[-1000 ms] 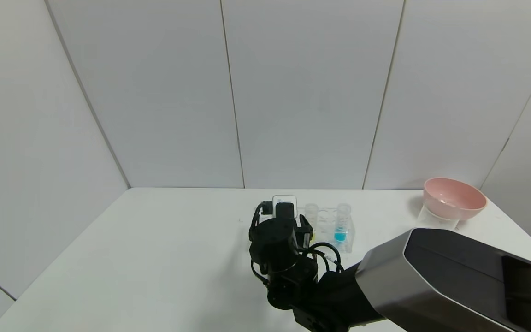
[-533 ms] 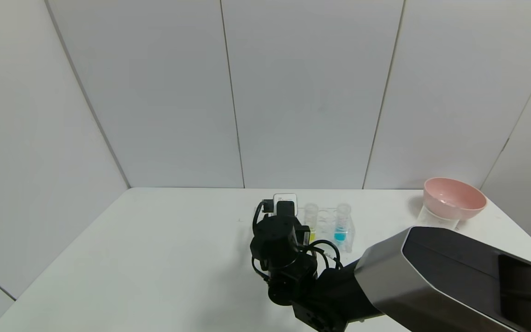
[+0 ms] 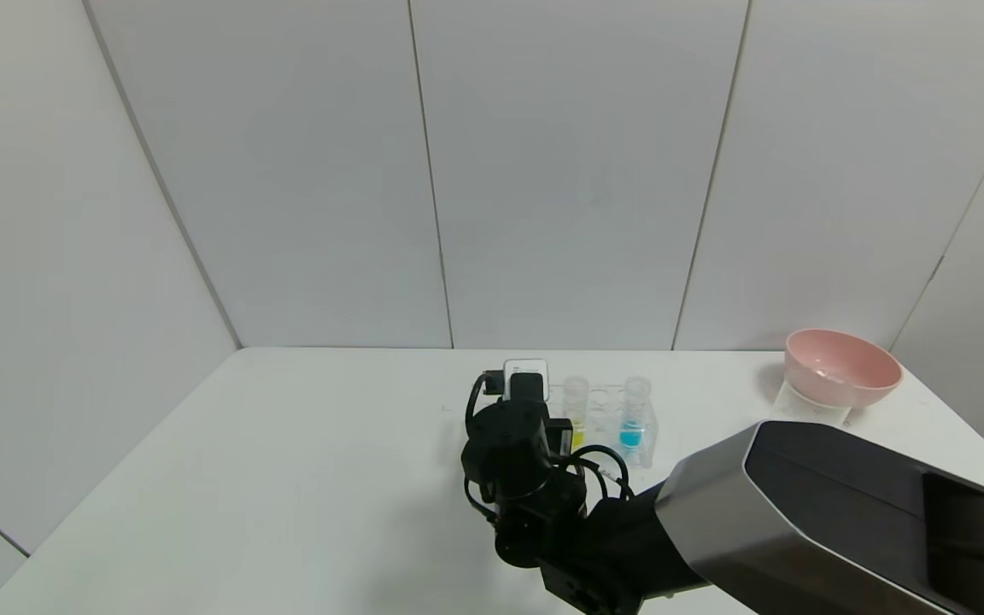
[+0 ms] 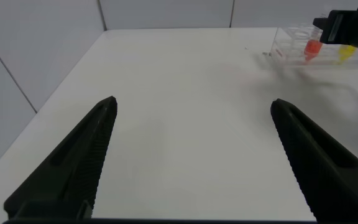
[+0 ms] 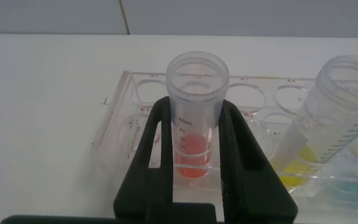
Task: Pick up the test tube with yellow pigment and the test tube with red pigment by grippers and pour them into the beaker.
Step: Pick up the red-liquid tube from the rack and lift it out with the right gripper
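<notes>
The test tube with red pigment (image 5: 197,81) stands upright in a clear rack (image 5: 120,124). My right gripper (image 5: 196,106) has a black finger pressed on each side of it, shut on the tube. The test tube with yellow pigment (image 5: 328,118) leans in the rack beside it. In the head view the right gripper (image 3: 530,391) is at the rack's left end, and the yellow tube (image 3: 576,403) shows just right of it. The beaker (image 3: 808,408) stands at the far right, by the pink bowl. My left gripper (image 4: 193,109) is open and empty over bare table.
A blue-liquid tube (image 3: 634,412) stands at the rack's right end. The pink bowl (image 3: 842,366) sits at the back right corner. The white table (image 3: 287,461) stretches left of the rack. Grey wall panels close the back and sides.
My right gripper has closed on the red tube at the rack. The tubes, bowl and beaker have not moved.
</notes>
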Controlling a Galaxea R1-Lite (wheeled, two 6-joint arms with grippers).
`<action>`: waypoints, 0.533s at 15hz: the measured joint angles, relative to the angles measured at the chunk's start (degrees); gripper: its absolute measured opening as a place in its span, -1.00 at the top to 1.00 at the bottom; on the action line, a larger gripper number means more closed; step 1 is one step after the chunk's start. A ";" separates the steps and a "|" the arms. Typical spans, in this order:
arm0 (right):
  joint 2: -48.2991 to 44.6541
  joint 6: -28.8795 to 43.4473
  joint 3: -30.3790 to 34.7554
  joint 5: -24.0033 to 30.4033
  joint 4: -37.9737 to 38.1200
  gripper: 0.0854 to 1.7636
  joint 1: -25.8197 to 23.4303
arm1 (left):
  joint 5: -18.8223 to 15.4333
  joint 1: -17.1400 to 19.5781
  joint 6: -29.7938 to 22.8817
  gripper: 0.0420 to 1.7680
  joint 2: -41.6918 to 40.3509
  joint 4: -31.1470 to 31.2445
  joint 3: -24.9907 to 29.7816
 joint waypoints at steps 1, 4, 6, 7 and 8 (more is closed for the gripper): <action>-0.04 0.00 -0.02 -0.06 0.00 0.52 0.00 | 0.02 0.00 0.00 -1.00 0.00 0.00 0.00; -0.56 -0.39 -0.06 -0.13 -0.06 0.52 -0.07 | 0.02 0.00 0.00 -1.00 0.00 0.00 0.00; -1.33 -1.73 -0.11 -0.13 -0.20 0.52 -0.11 | 0.00 0.00 0.00 -1.00 0.00 0.00 0.00; -1.80 -2.11 -0.11 -0.11 -0.20 0.52 -0.07 | 0.02 0.00 0.00 -1.00 0.00 0.00 0.00; -2.35 -2.35 -0.11 -0.09 -0.20 0.52 -0.05 | 0.02 0.00 0.00 -1.00 0.00 0.00 0.00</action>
